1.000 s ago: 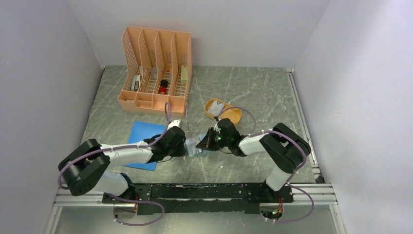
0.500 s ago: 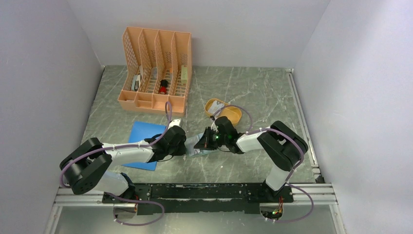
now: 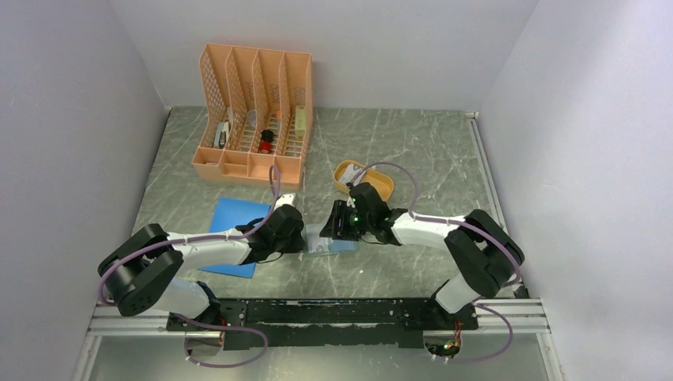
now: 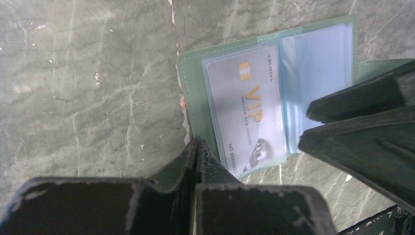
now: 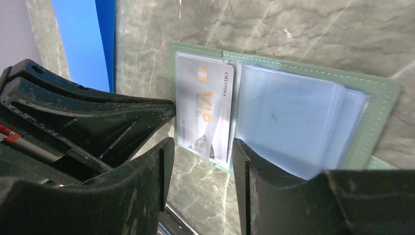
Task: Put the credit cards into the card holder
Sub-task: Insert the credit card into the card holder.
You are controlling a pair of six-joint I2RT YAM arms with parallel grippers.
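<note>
Right tool (image 5: 200, 144) has just released, jaws parted over the card (image 4: 244, 105), which sits in the open holder (image 4: 190, 83) on the surface (image 4: 98, 88), apparently fully seated. Left tool (image 4: 196, 147) is clenched at the holder's edge.

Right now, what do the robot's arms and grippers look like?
The left arm and right arm have white links, bulky black joints and looping purple cables. The left gripper and right gripper have black, scuffed, wedge-shaped fingers; a green light glows at the right wrist.

The left claw (image 4: 196, 146) and right claw (image 5: 201, 144) are scuffed black on white-and-black arms (image 3: 202, 251) trailing purple cables (image 3: 387, 167).
</note>
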